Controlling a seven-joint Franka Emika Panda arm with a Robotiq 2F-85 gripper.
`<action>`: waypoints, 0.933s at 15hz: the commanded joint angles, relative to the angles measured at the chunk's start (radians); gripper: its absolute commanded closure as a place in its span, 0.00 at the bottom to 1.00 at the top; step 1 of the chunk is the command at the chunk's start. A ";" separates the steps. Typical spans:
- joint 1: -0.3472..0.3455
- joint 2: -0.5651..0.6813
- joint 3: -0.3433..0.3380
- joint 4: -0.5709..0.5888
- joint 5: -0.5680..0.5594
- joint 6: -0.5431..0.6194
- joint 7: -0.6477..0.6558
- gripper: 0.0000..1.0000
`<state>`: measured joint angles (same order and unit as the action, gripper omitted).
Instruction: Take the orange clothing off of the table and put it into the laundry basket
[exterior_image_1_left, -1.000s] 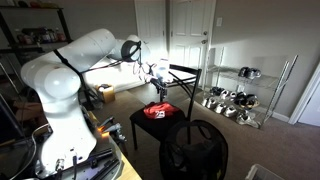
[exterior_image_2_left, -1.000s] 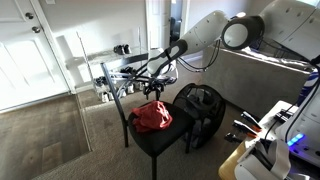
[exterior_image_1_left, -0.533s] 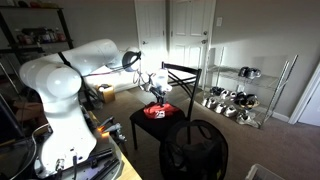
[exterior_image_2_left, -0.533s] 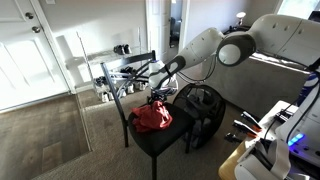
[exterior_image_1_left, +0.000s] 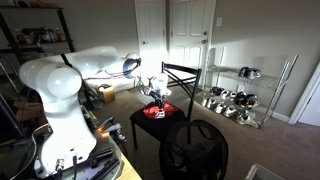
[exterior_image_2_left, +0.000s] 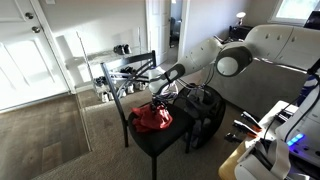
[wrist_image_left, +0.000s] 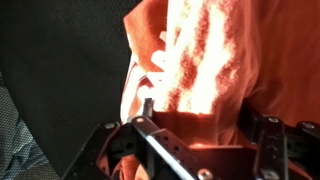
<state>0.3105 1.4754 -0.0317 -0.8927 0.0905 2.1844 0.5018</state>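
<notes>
The orange clothing (exterior_image_1_left: 155, 112) lies bunched on the small black chair (exterior_image_1_left: 139, 122); it also shows in the other exterior view (exterior_image_2_left: 150, 119) on the chair (exterior_image_2_left: 168, 142). My gripper (exterior_image_1_left: 158, 98) (exterior_image_2_left: 157, 101) reaches into it, fingers pointing down. In the wrist view the gripper (wrist_image_left: 197, 118) is open, its two fingers spread with the orange clothing (wrist_image_left: 205, 55) filling the space between and under them. The black mesh laundry basket (exterior_image_1_left: 195, 150) (exterior_image_2_left: 205, 106) stands on the floor right beside the chair.
A wire shoe rack (exterior_image_1_left: 236, 100) stands by the wall beyond the chair, with white doors (exterior_image_1_left: 188, 35) behind. A grey couch (exterior_image_2_left: 255, 75) is behind the basket. A white door (exterior_image_2_left: 30, 55) and carpeted floor lie on the far side.
The arm has swung in and lowered; the gripper has come down from beside the chair's back rail into the orange clothing.
</notes>
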 joint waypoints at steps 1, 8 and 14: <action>-0.011 0.000 0.019 0.008 -0.010 -0.023 -0.011 0.47; -0.020 0.000 0.025 0.019 -0.005 -0.024 -0.008 0.92; -0.030 -0.126 0.007 -0.119 0.011 0.034 0.006 0.93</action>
<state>0.2929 1.4548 -0.0191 -0.8822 0.0906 2.1696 0.4963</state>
